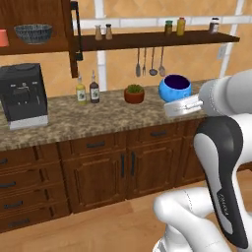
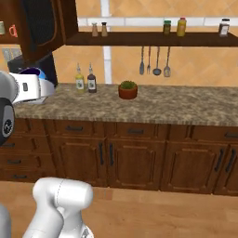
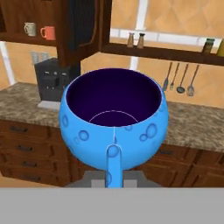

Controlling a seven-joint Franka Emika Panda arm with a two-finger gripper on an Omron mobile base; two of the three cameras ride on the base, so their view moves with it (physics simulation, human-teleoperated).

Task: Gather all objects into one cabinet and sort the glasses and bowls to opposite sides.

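Glossy bright blue cup [image 3: 113, 118] sits right at the gripper [image 1: 183, 105], mouth toward the hand camera, its handle pointing down to the bottom edge of the hand view. Fingertips are closed on the cup's handle, so the jaws hold it. In the left base view the blue cup [image 1: 174, 87] is up off the granite counter [image 1: 64, 118], just right of the potted plant [image 1: 134, 93]; in the right base view it peeks out behind the white hand [image 2: 30, 73].

Outward from there:
- Two sauce bottles [image 1: 87, 89] stand on the counter left of the plant, a black coffee machine [image 1: 22, 95] further left.
- Utensils [image 1: 149, 62] hang on the wall under the long plank shelf [image 1: 157, 39], which carries spice jars [image 1: 103, 32].
- The cabinet [image 1: 59, 47] is top left with its door [image 1: 75, 34] open. The dark blue-grey bowl [image 1: 33, 33] sits on its shelf board, with the orange-red cup [image 1: 3, 38] to its left at the frame edge.
- Hand view shows the beige tumbler [image 3: 30, 29] just left of the orange-red cup [image 3: 48, 32] on the same board — near, not touching.
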